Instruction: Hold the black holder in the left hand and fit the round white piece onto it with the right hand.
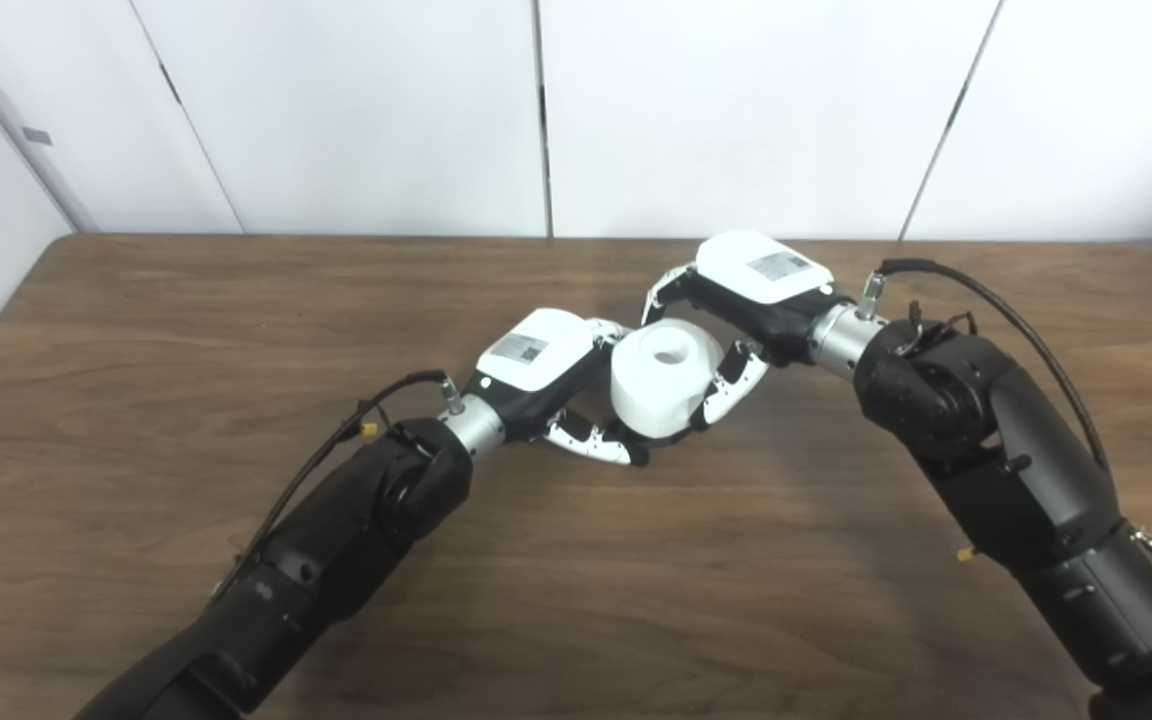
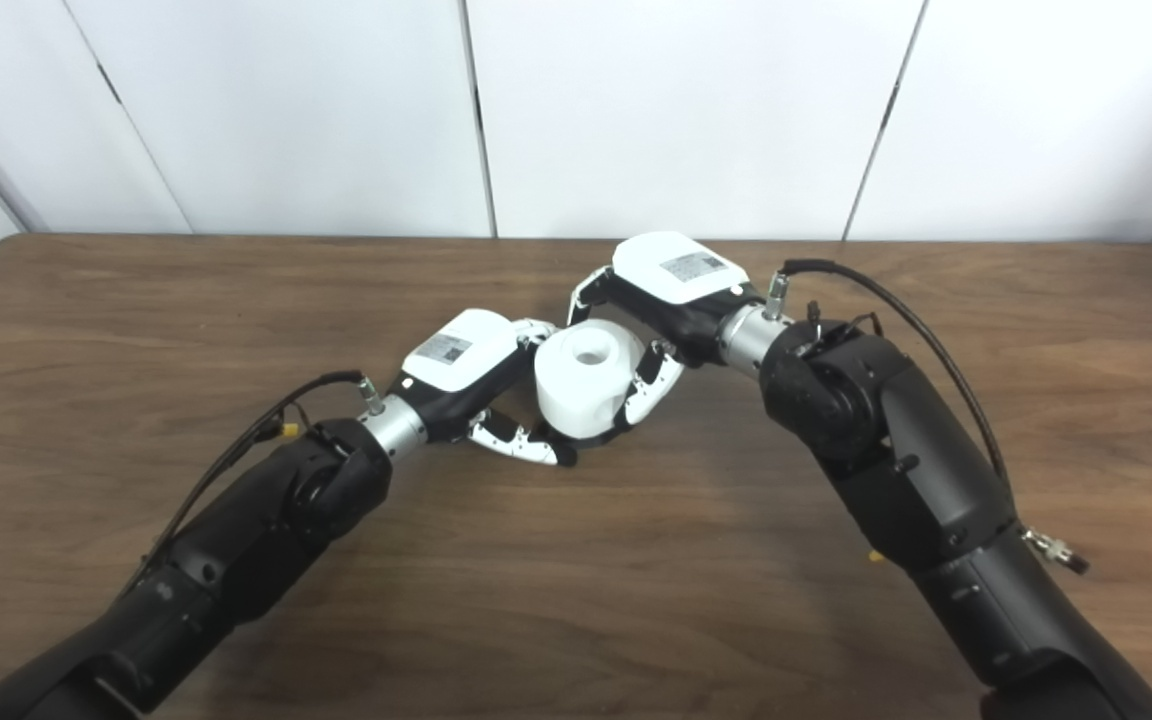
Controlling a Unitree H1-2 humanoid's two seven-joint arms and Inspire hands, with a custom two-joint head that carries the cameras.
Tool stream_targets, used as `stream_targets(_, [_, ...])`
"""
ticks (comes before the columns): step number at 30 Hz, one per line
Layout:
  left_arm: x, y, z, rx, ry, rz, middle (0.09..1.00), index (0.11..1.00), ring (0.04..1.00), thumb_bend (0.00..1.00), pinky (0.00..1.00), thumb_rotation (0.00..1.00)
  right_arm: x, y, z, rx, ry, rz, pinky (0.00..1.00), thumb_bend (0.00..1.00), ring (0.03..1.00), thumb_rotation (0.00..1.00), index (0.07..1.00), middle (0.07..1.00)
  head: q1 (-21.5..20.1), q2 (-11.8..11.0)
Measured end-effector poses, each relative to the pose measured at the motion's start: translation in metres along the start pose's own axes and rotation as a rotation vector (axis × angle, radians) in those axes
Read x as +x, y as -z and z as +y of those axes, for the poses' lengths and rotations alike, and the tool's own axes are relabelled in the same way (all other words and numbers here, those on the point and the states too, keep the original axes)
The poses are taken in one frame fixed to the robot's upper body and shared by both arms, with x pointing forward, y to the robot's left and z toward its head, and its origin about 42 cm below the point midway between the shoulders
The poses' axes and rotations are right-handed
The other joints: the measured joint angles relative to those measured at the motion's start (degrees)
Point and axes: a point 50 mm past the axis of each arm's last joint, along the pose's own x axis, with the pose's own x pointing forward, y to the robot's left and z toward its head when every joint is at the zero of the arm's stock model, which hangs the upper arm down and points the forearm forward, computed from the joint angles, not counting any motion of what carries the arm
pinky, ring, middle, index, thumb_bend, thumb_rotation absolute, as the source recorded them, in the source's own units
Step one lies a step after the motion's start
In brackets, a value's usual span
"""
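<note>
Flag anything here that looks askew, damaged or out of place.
Nothing stands out. The round white piece sits upright between the left hand and right hand; the black holder is hidden, so its fit cannot be judged.

1 round white piece (image 1: 664,378) showing at table centre | 2 hands showing: left hand (image 1: 546,375) at its 9 o'clock, right hand (image 1: 736,300) at its 2 o'clock | 1 wooden table (image 1: 186,330) lying underneath | black holder not showing clearly

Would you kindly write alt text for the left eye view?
Two robot hands meet over the middle of a wooden table, the right hand closed around an upright white piece with a hole in its top, the left hand at the piece's left side. White wall panels stand behind.
</note>
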Motion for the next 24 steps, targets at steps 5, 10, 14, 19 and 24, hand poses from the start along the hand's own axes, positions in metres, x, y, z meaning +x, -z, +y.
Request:
stream_targets(5, [-0.0001,0.0002,0.0,-0.002,-0.001,0.002,0.831,0.479,0.853,0.52,0.68,0.07,0.0009,-0.0015,0.0009,0.002,-0.002,-0.002,0.67,0.52,0.77,0.14,0.482,0.735,-0.2,-0.7])
stream_targets(10, [-0.0002,0.0003,-0.0002,-0.003,-0.001,0.002,0.83,0.48,0.855,0.52,0.69,0.07,0.0007,-0.0045,0.0022,-0.001,-0.002,-0.011,0.67,0.52,0.765,0.14,0.482,0.729,-0.4,-1.2])
stream_targets(14, [-0.0003,0.0002,-0.0004,-0.002,-0.001,0.002,0.827,0.479,0.845,0.52,0.69,0.07,0.0002,-0.0058,0.0021,0.0,0.0,-0.016,0.68,0.52,0.773,0.14,0.482,0.732,-0.4,-1.3])
stream_targets(19, [-0.0001,0.0002,-0.0003,-0.001,-0.002,0.003,0.829,0.479,0.847,0.52,0.68,0.07,0.0001,-0.0058,0.002,0.002,0.001,-0.017,0.68,0.52,0.771,0.14,0.482,0.733,-0.4,-1.1])
stream_targets(24, [-0.0002,0.0002,-0.0004,-0.007,-0.007,0.007,0.827,0.479,0.854,0.53,0.68,0.07,0.0001,-0.0058,0.002,0.002,0.001,-0.017,0.68,0.52,0.772,0.14,0.482,0.731,-0.2,-0.9])
